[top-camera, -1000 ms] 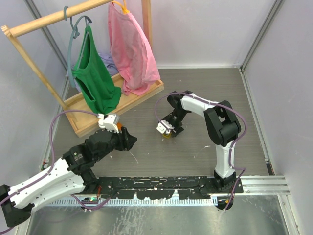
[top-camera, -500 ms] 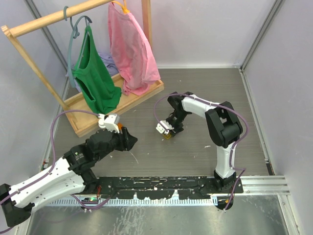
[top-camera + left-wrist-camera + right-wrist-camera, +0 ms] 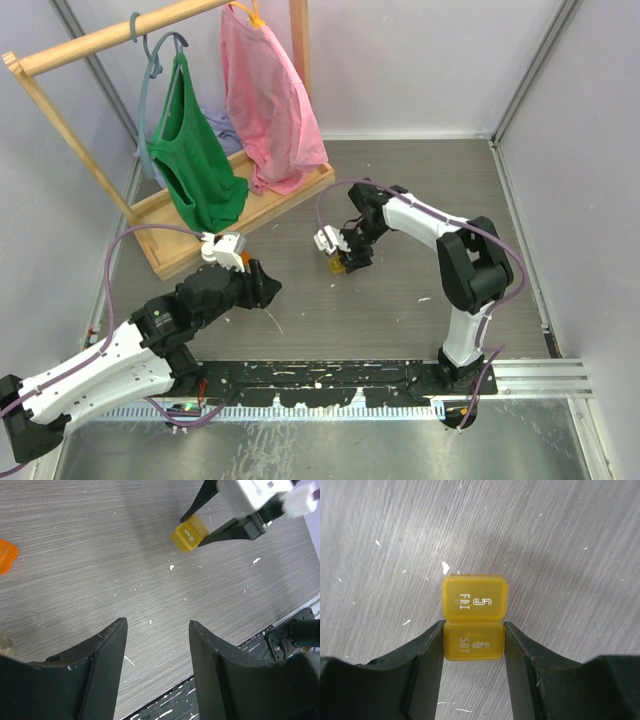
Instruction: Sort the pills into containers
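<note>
Grey wood-grain tabletop (image 3: pixel 400 300) boxed in by pale walls (image 3: pixel 420 60). Far left: a light wooden clothes rack (image 3: pixel 100 38) standing on the tabletop. A green garment (image 3: pixel 190 165) and a pink garment (image 3: pixel 265 100) hang on it, lower ends in the rack's base tray.

White-and-black left arm (image 3: pixel 110 355) reaches from the near left corner toward the middle. White-and-black right arm (image 3: pixel 460 260) rises from the near right, bends over and comes down left of centre.

The left gripper (image 3: pixel 157 625) hovers over bare tabletop. Jaws are parted, wood grain shows in the gap, nothing held or touched.

The right gripper (image 3: pixel 473 630) is a little above the tabletop, clamped on a tiny translucent yellow-olive plastic pill box (image 3: pixel 475 602) of two joined square cells. Its two dark fingers (image 3: pixel 427 645) press the opposite sides of the nearer cell, marked SAT 6. The other cell, marked FRI 5, sticks out past the fingertips, untouched. Both lids look closed. The box is lifted off the tabletop.

The pill box lies left of centre, ahead and to the right of the left gripper, well apart from it.

A small orange plastic piece (image 3: pixel 6 556) lies at the left edge of the left wrist view, cut off by the frame, well apart from the pill box. White flecks dot the tabletop.
</note>
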Controlling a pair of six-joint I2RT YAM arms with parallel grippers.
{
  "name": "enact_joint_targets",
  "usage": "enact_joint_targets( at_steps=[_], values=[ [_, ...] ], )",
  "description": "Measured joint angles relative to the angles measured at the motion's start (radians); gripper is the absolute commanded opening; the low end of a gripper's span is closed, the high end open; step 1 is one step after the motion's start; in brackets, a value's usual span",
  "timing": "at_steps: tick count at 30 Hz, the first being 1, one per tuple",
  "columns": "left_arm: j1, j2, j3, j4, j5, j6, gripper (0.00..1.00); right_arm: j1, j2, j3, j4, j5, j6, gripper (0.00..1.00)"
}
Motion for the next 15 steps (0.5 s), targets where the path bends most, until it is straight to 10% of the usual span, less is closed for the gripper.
enact_joint_targets(
  at_steps=[15],
  values=[
    [0.0, -0.024, 0.0, 0.003, 0.025, -0.005, 0.54, -0.124, -0.161, 0.072, -0.14, -0.515, 0.309, 0.19]
  ],
)
